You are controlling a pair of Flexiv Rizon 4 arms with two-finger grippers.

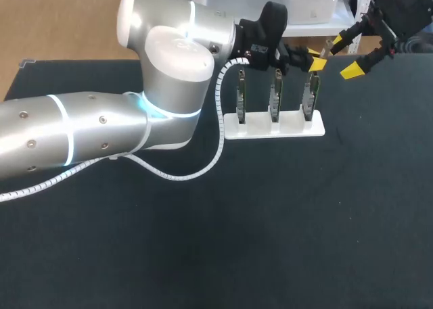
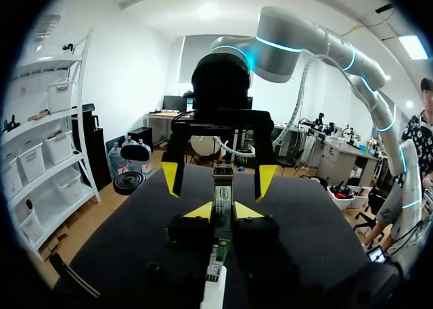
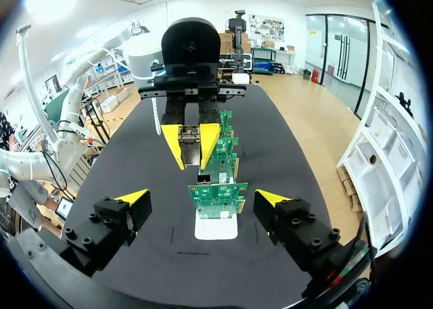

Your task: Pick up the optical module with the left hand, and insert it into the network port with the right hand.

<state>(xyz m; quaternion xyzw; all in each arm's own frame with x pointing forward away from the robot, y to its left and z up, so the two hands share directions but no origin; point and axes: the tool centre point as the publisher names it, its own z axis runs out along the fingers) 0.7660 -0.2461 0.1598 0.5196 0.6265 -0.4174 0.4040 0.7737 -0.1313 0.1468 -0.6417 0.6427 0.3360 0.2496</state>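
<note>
The optical module (image 2: 222, 191), a slim metal stick with a label, is held upright in my left gripper (image 2: 224, 211), whose yellow tips are shut on its sides. In the head view the left gripper (image 1: 316, 59) hovers over the rightmost of three green circuit boards (image 1: 310, 96), with the module (image 1: 326, 49) poking out toward my right gripper (image 1: 343, 57). The right gripper (image 3: 203, 199) stands open, facing the left gripper (image 3: 191, 141) across the nearest board (image 3: 218, 195); nothing is between its fingers. A small dark port (image 3: 202, 179) sits on that board's top edge.
The three boards stand upright in a white slotted stand (image 1: 274, 128) at the back middle of the black table (image 1: 270, 221). My left arm's grey links and its white spiral cable (image 1: 218, 130) lie across the table's left half.
</note>
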